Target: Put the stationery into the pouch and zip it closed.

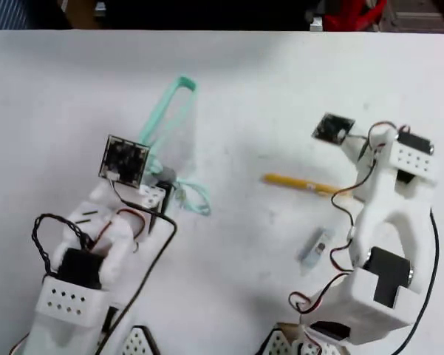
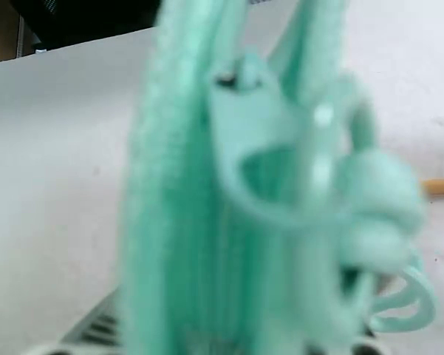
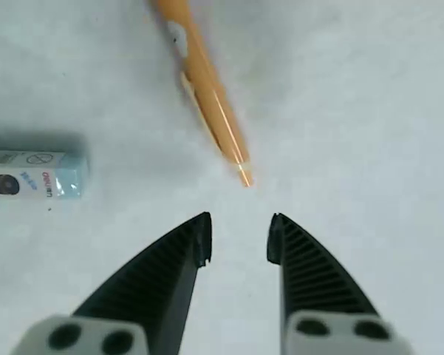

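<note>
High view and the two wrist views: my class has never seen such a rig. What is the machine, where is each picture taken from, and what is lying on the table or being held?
The machine is two small robot arms, side by side at a white table. The high view looks down from a fixed camera. Each wrist view comes from a camera riding on one arm, looking past that arm's gripper. The left gripper appears to grip a mint-trimmed pouch, held up on its edge; its wrist view shows the zip pull very close. The right gripper is open and empty, near the tip of an orange pen lying on the table. A small pale-blue box, perhaps an eraser, lies a little apart from the pen. Both are outside the pouch.
</note>
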Action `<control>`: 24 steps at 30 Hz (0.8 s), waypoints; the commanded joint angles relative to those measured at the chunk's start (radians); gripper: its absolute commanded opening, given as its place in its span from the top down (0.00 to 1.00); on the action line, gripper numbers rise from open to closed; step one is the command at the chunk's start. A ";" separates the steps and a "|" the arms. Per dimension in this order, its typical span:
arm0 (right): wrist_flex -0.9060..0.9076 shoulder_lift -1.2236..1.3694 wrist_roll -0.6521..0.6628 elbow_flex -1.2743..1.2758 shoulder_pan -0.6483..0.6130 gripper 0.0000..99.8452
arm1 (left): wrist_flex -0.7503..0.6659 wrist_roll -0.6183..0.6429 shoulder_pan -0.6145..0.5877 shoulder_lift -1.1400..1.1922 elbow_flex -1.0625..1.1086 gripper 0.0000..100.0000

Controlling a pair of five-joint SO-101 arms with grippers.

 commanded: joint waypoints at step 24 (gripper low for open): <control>0.091 -0.707 -0.684 0.566 -0.229 0.77 | -0.132 0.003 -0.010 -0.016 0.071 0.84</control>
